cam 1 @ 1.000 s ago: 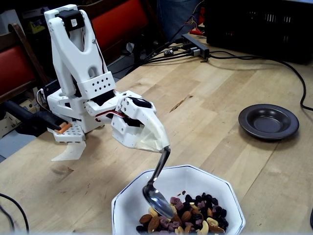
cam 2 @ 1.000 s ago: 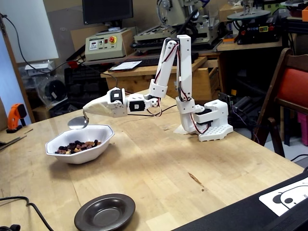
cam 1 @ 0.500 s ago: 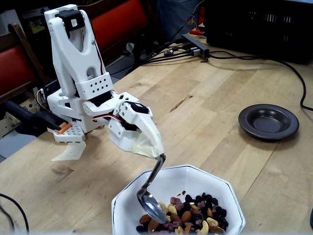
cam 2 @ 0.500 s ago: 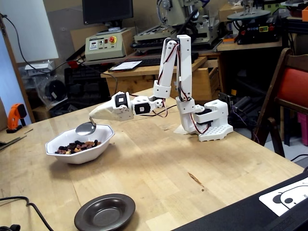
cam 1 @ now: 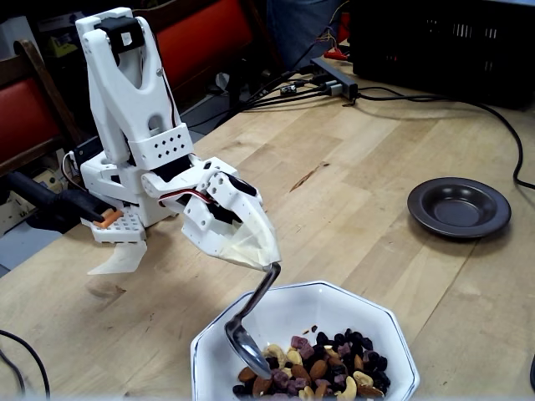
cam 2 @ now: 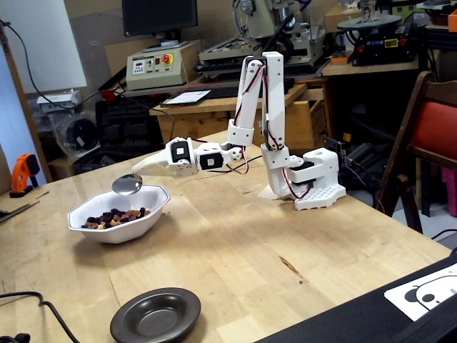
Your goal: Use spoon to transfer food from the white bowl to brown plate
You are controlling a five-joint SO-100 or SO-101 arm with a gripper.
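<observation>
My white gripper (cam 1: pixel 269 262) (cam 2: pixel 138 176) is shut on the handle of the shiny metal spoon (cam 1: pixel 247 344) (cam 2: pixel 127 186). The spoon hangs tilted over the white bowl (cam 1: pixel 334 290) (cam 2: pixel 120 229), on the side nearest the arm. In a fixed view its oval end sits at the left edge of the food (cam 1: pixel 322 369). In the other it hovers just above the bowl's rim and the food (cam 2: pixel 113 215). I cannot tell whether the spoon carries any food. The brown plate (cam 1: pixel 458 208) (cam 2: pixel 156 315) lies apart on the wooden table, with nothing in it.
The arm's base (cam 1: pixel 125 224) (cam 2: pixel 314 187) stands on the table behind the bowl. Black cables (cam 1: pixel 393 93) and a dark crate (cam 1: pixel 443 42) lie at the far edge. A cable (cam 2: pixel 32 300) and a printed sheet (cam 2: pixel 428 289) lie near the front.
The gripper drew back toward the arm's base. The spoon shifted slightly further toward the bowl's edge nearest the arm.
</observation>
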